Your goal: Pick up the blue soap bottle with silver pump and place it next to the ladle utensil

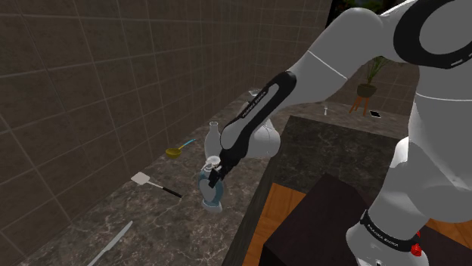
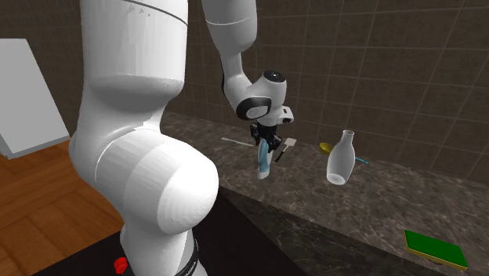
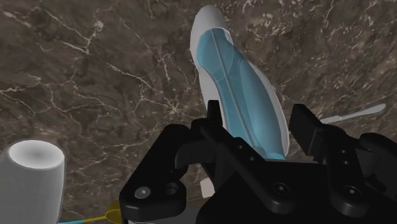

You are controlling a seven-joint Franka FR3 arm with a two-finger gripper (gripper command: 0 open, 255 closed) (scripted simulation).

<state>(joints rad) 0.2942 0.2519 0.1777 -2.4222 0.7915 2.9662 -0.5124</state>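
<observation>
The blue soap bottle (image 1: 209, 190) (image 2: 264, 162) (image 3: 238, 86) has a pale translucent body. My gripper (image 1: 212, 172) (image 2: 265, 145) (image 3: 259, 122) is shut on its upper end, and the pump shows above the fingers. The bottle hangs upright, seemingly just above the dark marble counter (image 1: 91, 219), near the counter's front edge. The ladle (image 1: 175, 150) (image 2: 324, 147) has a yellow bowl and a thin blue handle. It lies by the tiled wall, beyond a white bottle and apart from the soap bottle. Its yellow bowl (image 3: 114, 210) also peeks past the gripper body.
A white glass bottle (image 1: 213, 136) (image 2: 341, 157) (image 3: 32, 175) stands between the gripper and the ladle. A spatula (image 1: 147, 181) and a knife (image 1: 110, 245) lie on the counter at the shoulder view's left. A green sponge (image 2: 435, 248) lies at the second exterior view's lower right.
</observation>
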